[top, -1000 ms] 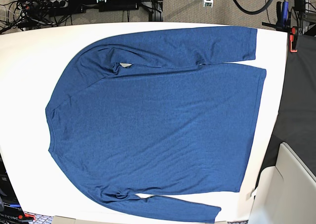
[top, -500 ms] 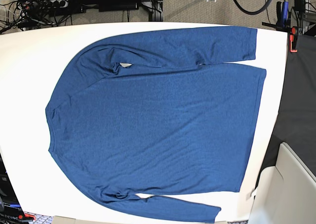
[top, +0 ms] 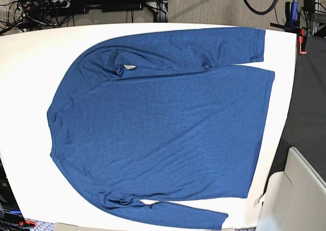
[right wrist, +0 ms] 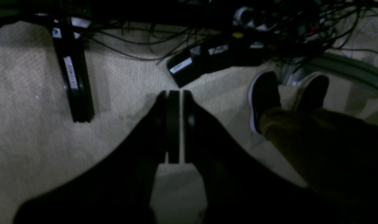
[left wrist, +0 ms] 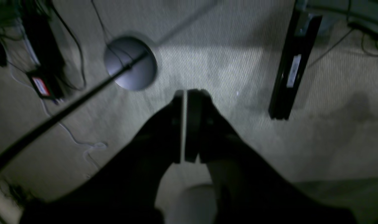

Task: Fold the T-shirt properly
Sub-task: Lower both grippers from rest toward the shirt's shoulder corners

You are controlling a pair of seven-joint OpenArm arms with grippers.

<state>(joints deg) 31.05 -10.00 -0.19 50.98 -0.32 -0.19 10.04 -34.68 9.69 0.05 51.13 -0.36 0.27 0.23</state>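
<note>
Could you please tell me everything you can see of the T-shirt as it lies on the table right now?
The T-shirt is a plain dark blue, slightly heathered knit with long sleeves and no print. It lies spread flat and unfolded on the white table, neck toward the base view's left, hem toward its right. Both sleeves run alongside the body, one along the top edge, one along the bottom. Small wrinkles gather at the armpits. Neither gripper touches it.
</note>
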